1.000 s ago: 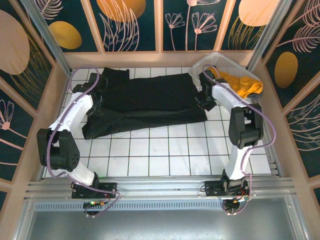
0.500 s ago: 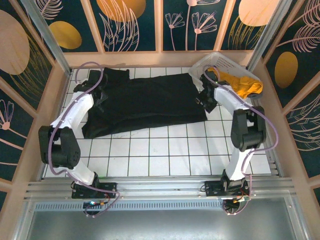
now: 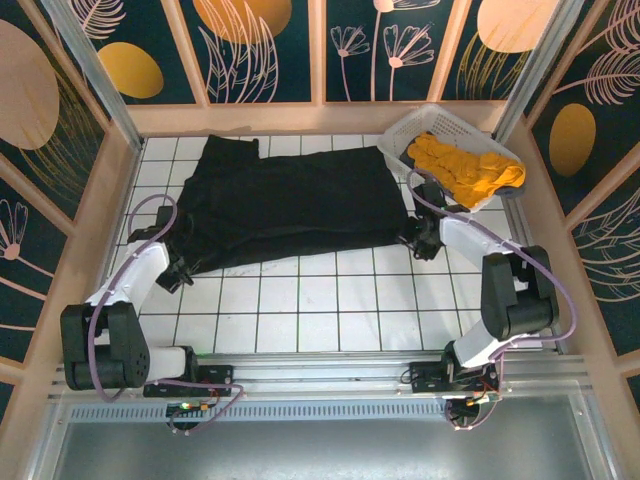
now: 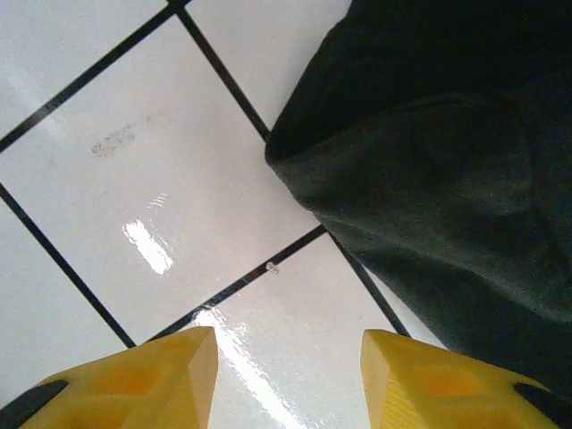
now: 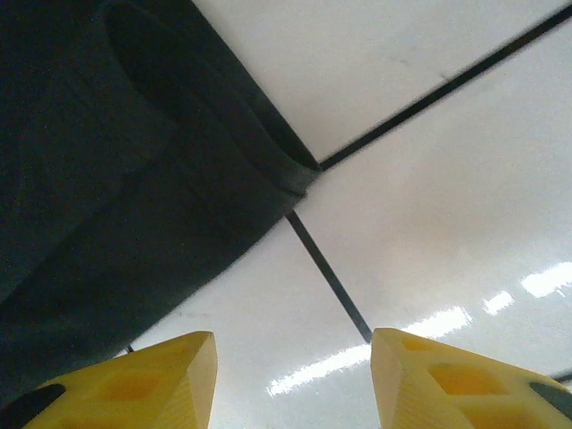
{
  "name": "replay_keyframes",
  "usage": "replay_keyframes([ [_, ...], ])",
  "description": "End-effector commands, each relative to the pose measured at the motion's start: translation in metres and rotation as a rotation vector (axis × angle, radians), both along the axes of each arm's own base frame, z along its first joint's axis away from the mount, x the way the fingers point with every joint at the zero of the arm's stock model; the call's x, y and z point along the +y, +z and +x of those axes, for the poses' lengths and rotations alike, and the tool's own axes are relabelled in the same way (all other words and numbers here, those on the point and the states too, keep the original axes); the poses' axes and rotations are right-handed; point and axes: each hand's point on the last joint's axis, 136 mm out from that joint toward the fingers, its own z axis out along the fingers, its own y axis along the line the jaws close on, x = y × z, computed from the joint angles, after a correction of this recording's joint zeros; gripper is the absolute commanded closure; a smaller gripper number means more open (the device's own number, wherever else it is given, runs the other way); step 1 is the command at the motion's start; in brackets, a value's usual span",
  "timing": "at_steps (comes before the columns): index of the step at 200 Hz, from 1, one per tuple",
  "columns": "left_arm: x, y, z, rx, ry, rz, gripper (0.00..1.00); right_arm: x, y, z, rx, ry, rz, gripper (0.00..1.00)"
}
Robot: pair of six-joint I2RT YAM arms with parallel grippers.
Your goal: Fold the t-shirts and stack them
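Observation:
The black t-shirt (image 3: pixel 290 205) lies spread across the back of the tiled table, folded lengthwise, its near edge running from left to right. The mustard-orange t-shirt (image 3: pixel 462 166) is heaped in the white basket (image 3: pixel 402 130) at the back right. My left gripper (image 3: pixel 178 268) is low at the shirt's near left corner (image 4: pixel 420 179), open over bare tile (image 4: pixel 288 375). My right gripper (image 3: pixel 412 240) is at the shirt's near right corner (image 5: pixel 134 179), open as well (image 5: pixel 293 380); nothing is between either pair of yellow fingers (image 4: pixel 143 380).
White tiles with dark grout (image 3: pixel 320 310) stretch from the shirt to the near rail (image 3: pixel 320 375). Wooden walls (image 3: pixel 85 250) close in left, right and back. The basket stands close to my right arm (image 3: pixel 500 290).
Both arms drew back toward the near side and dropped low, from partway along the shirt's left and right sides to its near corners. The shirt's near flap now lies flatter. The basket's orange shirt is uncovered.

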Motion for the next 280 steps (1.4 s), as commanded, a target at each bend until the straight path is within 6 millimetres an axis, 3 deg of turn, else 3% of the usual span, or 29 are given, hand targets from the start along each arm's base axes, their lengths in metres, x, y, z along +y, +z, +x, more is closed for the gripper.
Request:
replay_keyframes([
  [1, 0.001, -0.012, 0.012, -0.007, 0.014, -0.028, 0.54, 0.0, -0.009, 0.015, -0.016, 0.036, -0.003, 0.51],
  [61, 0.018, -0.022, 0.046, -0.015, 0.016, 0.028, 0.53, -0.002, -0.025, 0.034, -0.018, 0.051, -0.034, 0.54],
  [95, 0.023, -0.03, 0.053, 0.006, 0.002, 0.055, 0.53, -0.005, -0.014, 0.042, -0.048, 0.048, -0.055, 0.55],
  [129, 0.033, -0.04, 0.054, 0.071, -0.02, 0.113, 0.54, -0.008, -0.028, 0.034, 0.004, 0.022, -0.068, 0.55],
  [159, 0.037, -0.044, 0.054, 0.091, -0.025, 0.138, 0.56, -0.011, -0.032, 0.04, 0.017, 0.004, -0.107, 0.56],
  [187, 0.038, -0.055, 0.051, 0.132, -0.023, 0.142, 0.58, -0.013, -0.034, 0.042, 0.019, 0.003, -0.139, 0.63],
  [198, 0.039, -0.056, 0.051, 0.137, -0.022, 0.145, 0.59, -0.015, -0.037, 0.041, 0.027, 0.003, -0.147, 0.73],
  [211, 0.04, -0.058, 0.051, 0.14, -0.018, 0.151, 0.63, -0.016, -0.041, 0.039, 0.041, 0.003, -0.159, 0.87],
  [238, 0.041, -0.061, 0.055, 0.139, -0.011, 0.148, 0.69, -0.02, -0.052, 0.035, 0.071, 0.002, -0.181, 1.0],
  [263, 0.043, -0.067, 0.052, 0.165, -0.008, 0.156, 0.91, -0.02, -0.053, 0.031, 0.08, 0.002, -0.182, 1.0],
  [269, 0.044, -0.061, 0.061, 0.143, -0.007, 0.162, 0.97, -0.021, -0.052, 0.029, 0.084, -0.002, -0.183, 1.0],
  [280, 0.045, -0.061, 0.059, 0.159, -0.006, 0.169, 1.0, -0.023, -0.049, 0.021, 0.103, -0.012, -0.185, 1.0],
])
